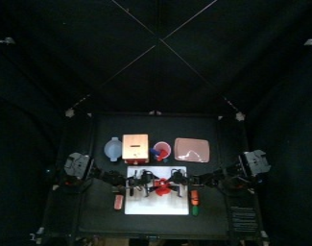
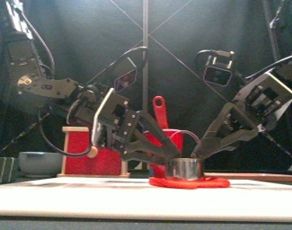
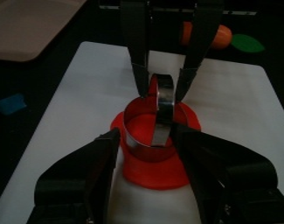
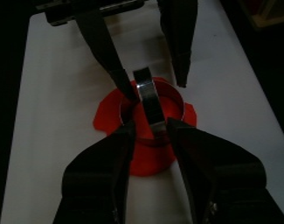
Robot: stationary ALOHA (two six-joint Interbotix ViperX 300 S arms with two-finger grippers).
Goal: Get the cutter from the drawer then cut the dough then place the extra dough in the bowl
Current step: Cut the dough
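A flat red dough disc (image 2: 190, 182) lies on the white cutting board (image 1: 136, 202) (image 3: 74, 105). The round metal cutter (image 2: 187, 167) (image 3: 155, 131) (image 4: 150, 101) stands on the dough. My left gripper (image 2: 160, 160) (image 3: 154, 136) comes from the left, its jaws open around the cutter's handle. My right gripper (image 2: 201, 149) (image 4: 150, 127) comes from the right and is open at the cutter near its wire handle (image 3: 164, 87). Both meet over the board's middle (image 1: 161, 183). The dough under the cutter is partly hidden.
At the back stand the blue-grey bowl (image 1: 113, 147) (image 2: 40, 162), the wooden box with red drawer front (image 1: 136, 147) (image 2: 78, 142), the red cup with toy knives (image 1: 162, 149) (image 2: 167, 135) and the pink tray (image 1: 193, 149). Small toy foods (image 1: 117, 202) lie beside the board.
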